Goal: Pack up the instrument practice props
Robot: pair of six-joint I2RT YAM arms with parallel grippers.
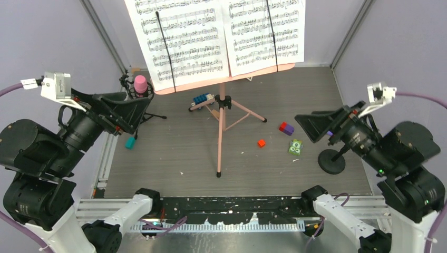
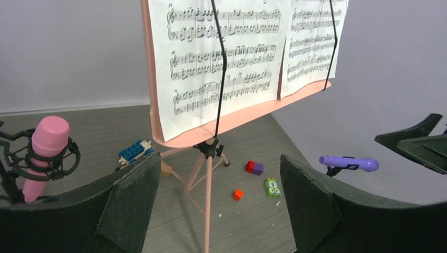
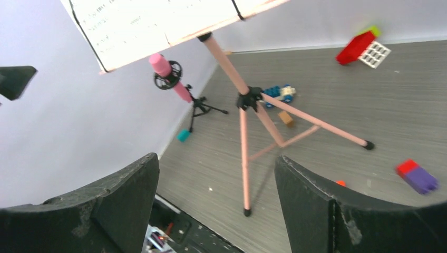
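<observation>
Because black wire arms (image 1: 166, 52) pin the sheet-music pages (image 1: 211, 37) against the pink music stand (image 1: 221, 132), they sit upright on its ledge mid-table; the left gripper (image 2: 219, 205) and right gripper (image 3: 216, 200) flank it, jaws wide, holding nothing.

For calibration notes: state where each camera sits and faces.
Top external: above, behind bases, looking down on the pink tripod music rack; both arms show.
Left wrist: faces rightward at the music rack; black left pincer below.
Right wrist: faces leftward at the pink microphone; black right pincer below.
Shared: both wrists see the rack.
</observation>
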